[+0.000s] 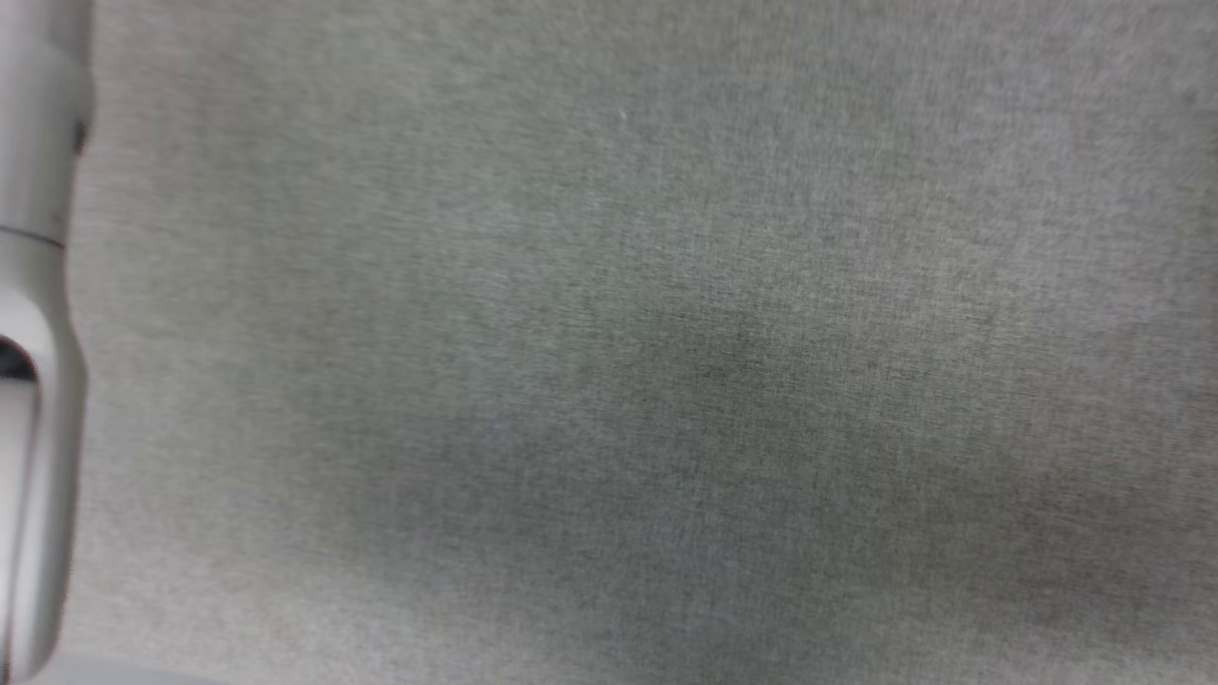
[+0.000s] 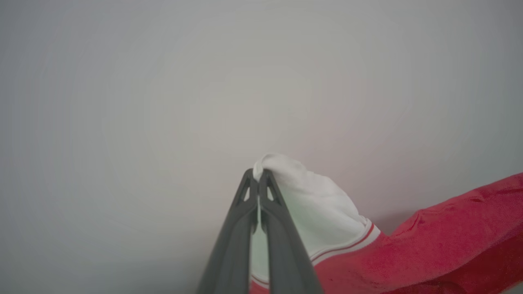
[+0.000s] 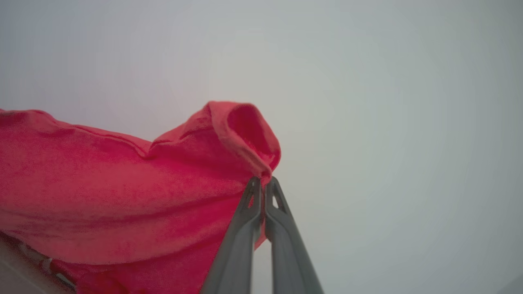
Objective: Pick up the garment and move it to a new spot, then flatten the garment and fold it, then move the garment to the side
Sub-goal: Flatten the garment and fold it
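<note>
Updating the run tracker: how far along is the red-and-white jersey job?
Done: pickup. The left gripper is shut on a white sleeve of the red jersey garment; the right gripper pinches a red fold. In hand: the move, cloth hanging bunched from each grip. To do: laying down, flattening, folding, moving aside; nothing looks flat or folded.

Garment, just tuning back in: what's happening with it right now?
The robot has the garment pinched by both arms. The left pincer is shut on the tip of a white sleeve, just past its striped trim. The right pincer is shut on a rolled red edge. The cloth looks bunched at both grips, not flattened or folded yet. The head view looks at a grey cloth surface with a pale forearm at its left edge.
</note>
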{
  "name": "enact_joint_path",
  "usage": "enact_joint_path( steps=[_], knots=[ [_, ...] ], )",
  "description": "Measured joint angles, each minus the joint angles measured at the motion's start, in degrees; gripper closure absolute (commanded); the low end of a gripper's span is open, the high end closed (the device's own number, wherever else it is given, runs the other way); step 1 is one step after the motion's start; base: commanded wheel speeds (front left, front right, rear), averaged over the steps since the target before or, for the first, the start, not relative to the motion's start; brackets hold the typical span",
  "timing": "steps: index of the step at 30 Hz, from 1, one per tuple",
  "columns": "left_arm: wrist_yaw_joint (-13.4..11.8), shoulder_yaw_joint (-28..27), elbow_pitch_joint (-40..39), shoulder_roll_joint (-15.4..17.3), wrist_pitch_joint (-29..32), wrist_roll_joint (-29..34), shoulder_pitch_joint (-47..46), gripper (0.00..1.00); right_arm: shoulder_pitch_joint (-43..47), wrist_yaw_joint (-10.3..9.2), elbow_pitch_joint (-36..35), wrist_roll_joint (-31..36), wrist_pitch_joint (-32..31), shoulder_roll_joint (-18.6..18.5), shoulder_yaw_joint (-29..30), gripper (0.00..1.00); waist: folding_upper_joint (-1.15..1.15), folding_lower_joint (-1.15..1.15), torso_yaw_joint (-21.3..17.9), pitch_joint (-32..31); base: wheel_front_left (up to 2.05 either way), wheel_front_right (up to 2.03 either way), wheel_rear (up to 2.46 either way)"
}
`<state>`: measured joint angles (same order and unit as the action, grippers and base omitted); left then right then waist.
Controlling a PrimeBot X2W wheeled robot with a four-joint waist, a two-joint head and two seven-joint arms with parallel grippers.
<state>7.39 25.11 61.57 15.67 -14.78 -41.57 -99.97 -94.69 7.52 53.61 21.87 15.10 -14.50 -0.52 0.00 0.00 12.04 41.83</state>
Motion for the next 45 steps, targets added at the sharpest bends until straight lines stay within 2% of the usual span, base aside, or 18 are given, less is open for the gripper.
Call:
enact_joint_path(
  steps=[5,8,13,16,24,29,36,45],
  knots=[
    [0.0,3.4,-2.4,0.1,1.2,-3.0,4.2,1.0,2.6,0.0,0.6,-4.2,0.0,-2.1,-2.7,1.0,0.0,0.0,0.5,-4.3,0.0,0.0,0.0],
    [0.0,6.3,-4.6,1.0,2.0,-4.4,8.4,1.0,6.8,0.0,0.8,-7.5,0.0,-2.7,-6.3,1.0,0.0,0.0,0.7,-7.0,0.0,0.0,0.0],
    [0.0,10.5,-8.4,3.5,3.4,-6.5,15.8,1.0,15.2,0.0,-0.2,-16.8,0.0,-3.9,-12.3,1.0,0.0,0.0,1.0,-11.8,0.0,0.0,0.0],
    [0.0,12.7,-11.3,5.0,4.8,-8.0,20.8,1.0,21.0,0.0,-1.9,-22.6,0.0,-5.9,-16.1,1.0,0.0,0.0,1.2,-14.7,0.0,0.0,0.0],
    [-0.5,15.6,-18.9,10.3,5.5,-9.7,36.7,1.0,39.3,0.0,-10.1,-38.0,-1.6,-11.0,-23.7,1.0,0.0,0.0,1.7,-22.2,0.0,0.0,0.0],
    [-3.9,16.3,-26.9,13.9,6.1,-11.2,48.8,1.0,51.3,0.0,-19.4,-45.9,-5.3,-16.2,-28.4,1.0,0.0,0.0,1.8,-26.4,0.0,0.0,0.0],
    [-11.8,17.4,-41.1,19.6,8.1,-13.3,65.5,1.0,66.6,0.0,-32.1,-55.2,-8.9,-24.7,-32.1,1.0,0.0,0.0,2.3,-30.6,0.0,0.0,0.0],
    [-22.3,17.8,-56.7,25.4,10.8,-17.3,83.2,1.0,81.1,0.0,-39.5,-62.9,-12.7,-29.9,-31.3,1.0,0.0,0.0,3.7,-33.0,0.0,0.0,0.0]
  ],
)
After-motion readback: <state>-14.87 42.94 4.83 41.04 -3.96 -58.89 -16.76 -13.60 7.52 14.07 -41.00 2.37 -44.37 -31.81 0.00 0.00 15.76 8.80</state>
